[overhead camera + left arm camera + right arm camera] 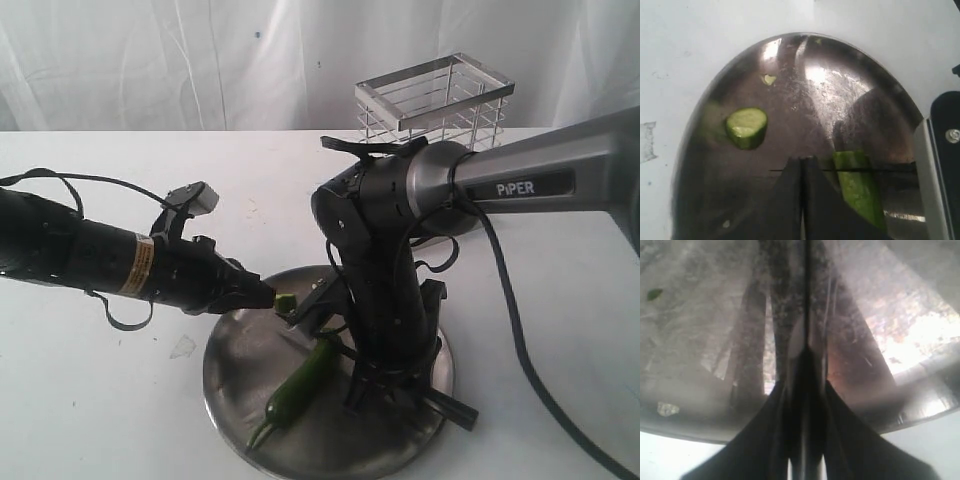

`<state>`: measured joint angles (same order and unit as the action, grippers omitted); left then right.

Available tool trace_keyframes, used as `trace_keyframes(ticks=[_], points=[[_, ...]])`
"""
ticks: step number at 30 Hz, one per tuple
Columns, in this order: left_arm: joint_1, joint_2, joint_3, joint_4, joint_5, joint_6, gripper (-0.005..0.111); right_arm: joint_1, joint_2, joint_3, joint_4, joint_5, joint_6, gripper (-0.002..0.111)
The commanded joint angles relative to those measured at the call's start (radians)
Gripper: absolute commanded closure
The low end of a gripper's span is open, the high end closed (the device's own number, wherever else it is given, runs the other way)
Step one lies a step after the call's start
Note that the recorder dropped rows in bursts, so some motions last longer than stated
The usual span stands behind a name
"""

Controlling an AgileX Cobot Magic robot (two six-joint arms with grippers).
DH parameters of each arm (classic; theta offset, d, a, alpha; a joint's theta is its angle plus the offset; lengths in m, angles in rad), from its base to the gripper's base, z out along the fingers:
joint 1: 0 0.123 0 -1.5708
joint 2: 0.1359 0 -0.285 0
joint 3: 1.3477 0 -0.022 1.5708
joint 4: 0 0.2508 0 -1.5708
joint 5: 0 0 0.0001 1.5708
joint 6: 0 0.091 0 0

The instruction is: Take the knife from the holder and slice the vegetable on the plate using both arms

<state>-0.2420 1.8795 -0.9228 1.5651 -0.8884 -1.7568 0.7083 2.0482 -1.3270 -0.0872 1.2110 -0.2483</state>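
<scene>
The plate [335, 442] lies at the near middle of the white table. On it is the vegetable [300, 385], a green chili [859, 187]. A cut slice [746, 128] lies apart from it on the plate [805, 85]. My right gripper [392, 372] reaches down over the plate and is shut on the knife [452, 407], whose handle sticks out toward the near right. In the right wrist view the blade [806, 300] runs out from my right gripper [804, 382]. The blade's thin edge [890, 170] crosses the chili near its cut end. My left gripper [802, 161] is shut and empty, its tips beside the chili. The holder [435, 95] stands at the back.
The right arm's grey PIPER link [540, 170] stretches in from the right, and its black cable [520, 330] trails over the table. Small green scraps [769, 78] lie on the plate. A black and metal part [940, 165] stands close to the left gripper's side.
</scene>
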Motion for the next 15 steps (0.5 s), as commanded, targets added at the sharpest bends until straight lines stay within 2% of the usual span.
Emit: trace_keyframes(ticks=[1, 6, 15], points=[[-0.044, 0.01, -0.003, -0.038, 0.023, 0.045, 0.107, -0.002, -0.013, 0.001, 0.006, 0.01, -0.015, 0.108], [-0.087, 0.03, -0.004, -0.075, 0.072, 0.063, 0.107, -0.002, -0.013, 0.001, 0.006, 0.01, -0.015, 0.108], [-0.104, 0.085, -0.004, -0.07, 0.075, 0.064, 0.107, -0.002, -0.013, 0.001, 0.006, 0.01, -0.015, 0.108]])
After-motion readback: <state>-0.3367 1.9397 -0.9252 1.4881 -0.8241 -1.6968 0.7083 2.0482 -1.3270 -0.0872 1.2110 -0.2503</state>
